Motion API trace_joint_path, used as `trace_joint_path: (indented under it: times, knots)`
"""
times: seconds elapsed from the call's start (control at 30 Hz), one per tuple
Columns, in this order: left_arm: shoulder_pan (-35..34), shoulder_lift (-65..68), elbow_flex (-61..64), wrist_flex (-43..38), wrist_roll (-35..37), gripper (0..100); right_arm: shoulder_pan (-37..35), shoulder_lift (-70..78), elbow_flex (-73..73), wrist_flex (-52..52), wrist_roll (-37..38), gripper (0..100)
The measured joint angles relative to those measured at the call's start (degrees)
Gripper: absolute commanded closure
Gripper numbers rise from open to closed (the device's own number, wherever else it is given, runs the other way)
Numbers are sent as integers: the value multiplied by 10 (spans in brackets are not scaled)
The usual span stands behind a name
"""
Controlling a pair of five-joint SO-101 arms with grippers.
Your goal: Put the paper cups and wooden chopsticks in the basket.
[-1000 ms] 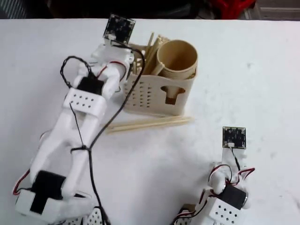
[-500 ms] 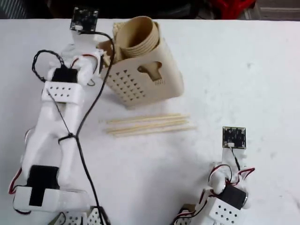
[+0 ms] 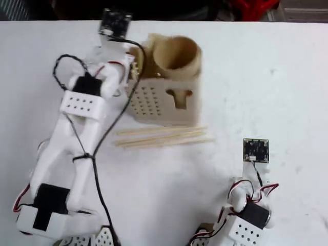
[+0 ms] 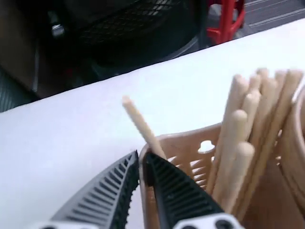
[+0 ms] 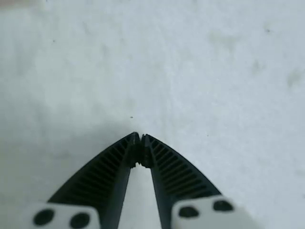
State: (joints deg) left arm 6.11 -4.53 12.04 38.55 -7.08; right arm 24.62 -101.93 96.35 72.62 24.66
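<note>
Chopsticks (image 3: 164, 137) lie loose on the white worktop (image 3: 266, 77) at mid-frame, past the right arm (image 3: 248, 215) at lower right, where the right jaws are clenched on nothing over bare worktop. Just behind them stands the basket (image 3: 159, 102), upper centre, holding stacked paper cups (image 3: 177, 54) and a bundle of upright sticks (image 4: 248, 143). The left jaws, at upper left, pinch the basket's wall.
</note>
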Motion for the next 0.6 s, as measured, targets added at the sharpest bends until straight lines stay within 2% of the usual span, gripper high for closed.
trace_joint_path:
  times: [0.17,0.3,0.47,0.6]
  knots:
    - [25,1,-1,-1,48,976,0,0,0,0,0,981]
    - [27,1,-1,-1,59,972,0,0,0,0,0,981]
    - [27,3,4,0,60,859,0,0,0,0,0,981]
    - [32,11,6,5,62,854,0,0,0,0,0,981]
